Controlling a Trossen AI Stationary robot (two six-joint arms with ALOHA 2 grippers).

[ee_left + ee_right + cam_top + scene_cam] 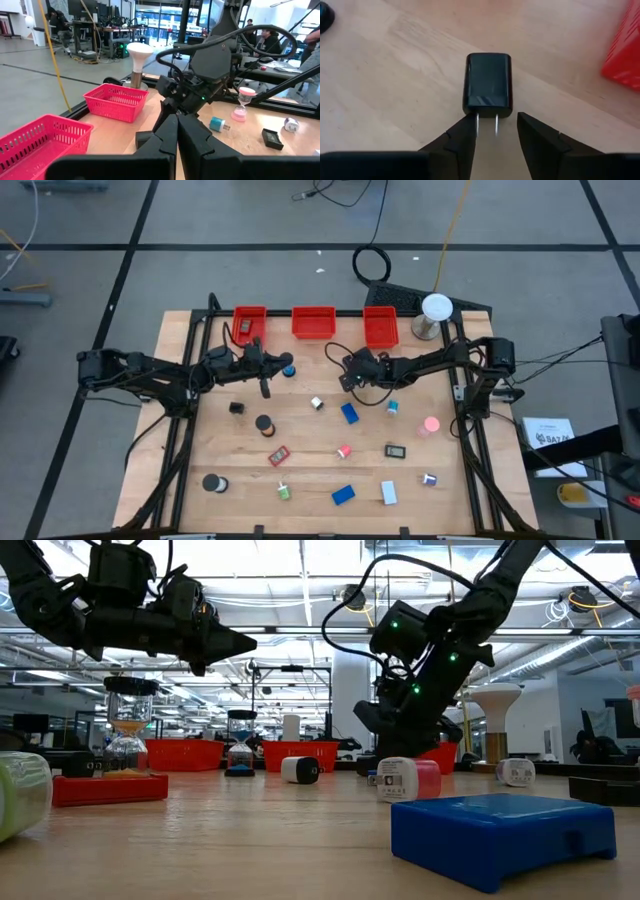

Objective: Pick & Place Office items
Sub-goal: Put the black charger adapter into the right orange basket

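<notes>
Pale wooden bench (300, 480) planks lie under both my arms, strewn with small office items, an open workshop behind. Nearest me, in the right wrist view, my right claw (496, 131) stands with its fingers apart, straddling the two metal prongs of a black plastic plug-in charger block (488, 85) that lies flat on the wood; the fingertips are just beside the prongs, not clamped on anything. From above, that claw sits near the bench's middle toward twelve o'clock, short of the three red plastic mesh bins (313, 322) along the far edge.

My left claw (265, 383) hangs over the bench at about ten o'clock with its fingers pressed together, holding nothing I can see.

I judge the job barely begun. Only the left-hand bin shows something dark inside; the middle and right ones look bare. Still loose are a blue rectangular plastic block (343, 495) at six o'clock, a second blue block (349, 413) near the centre, two black-capped sand timers toward seven o'clock, a pink sand timer (431, 424) at three o'clock, plus pink, white and green bits. Beyond the bins, at one o'clock, stands a white dome-topped lamp (435, 308).
</notes>
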